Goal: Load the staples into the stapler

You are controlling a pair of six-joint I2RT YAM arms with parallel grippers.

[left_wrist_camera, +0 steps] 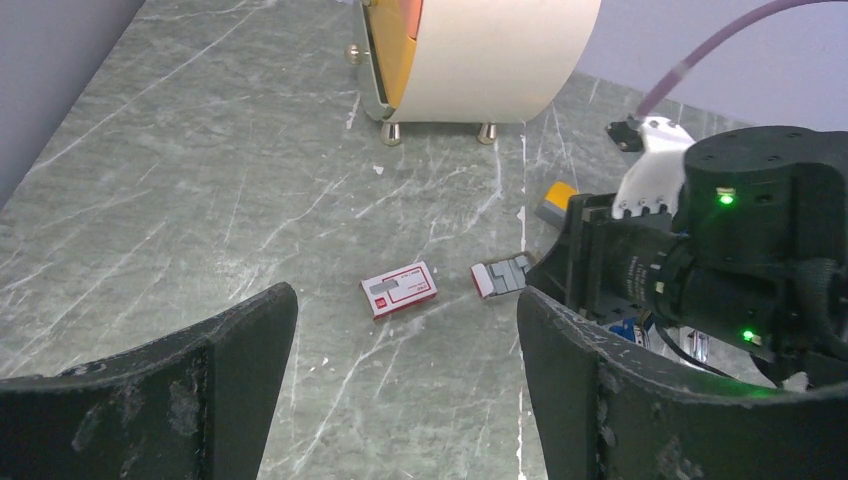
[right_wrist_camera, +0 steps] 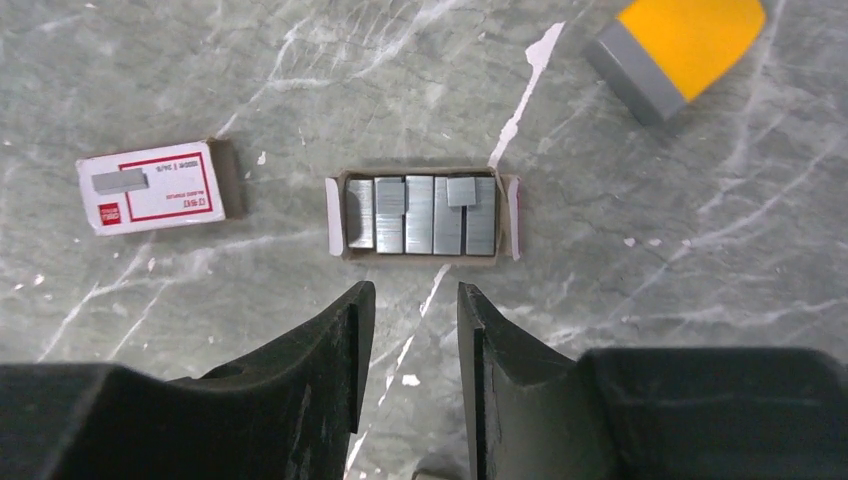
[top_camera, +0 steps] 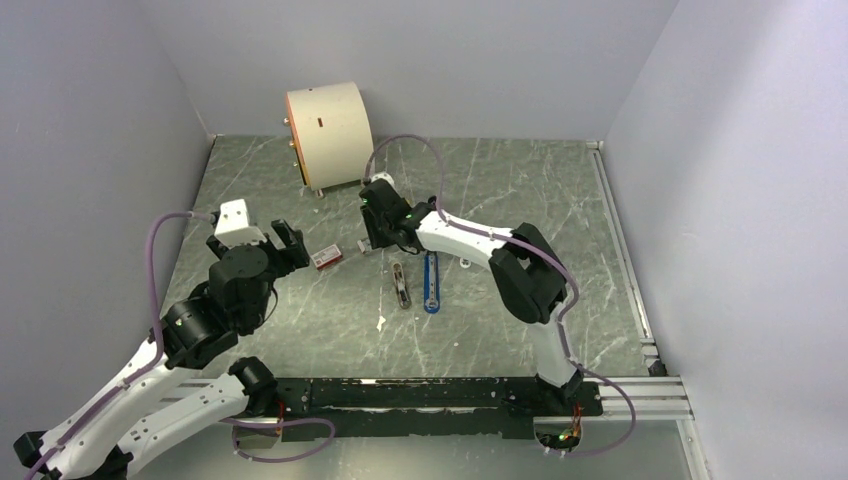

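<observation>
From above, the right gripper (top_camera: 368, 244) covers nearly all of the staples (right_wrist_camera: 420, 215). In the left wrist view the right arm (left_wrist_camera: 720, 270) hides one end of their tray (left_wrist_camera: 498, 278) and nearly all of the stapler (top_camera: 431, 283), and the top edge cuts off the cream drum (left_wrist_camera: 480, 60). The print on the red-and-white box (right_wrist_camera: 158, 187) is too small to read.

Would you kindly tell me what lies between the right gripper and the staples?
In the right wrist view, only bare table and the near wall of the tray separate the right gripper from the staples.
</observation>
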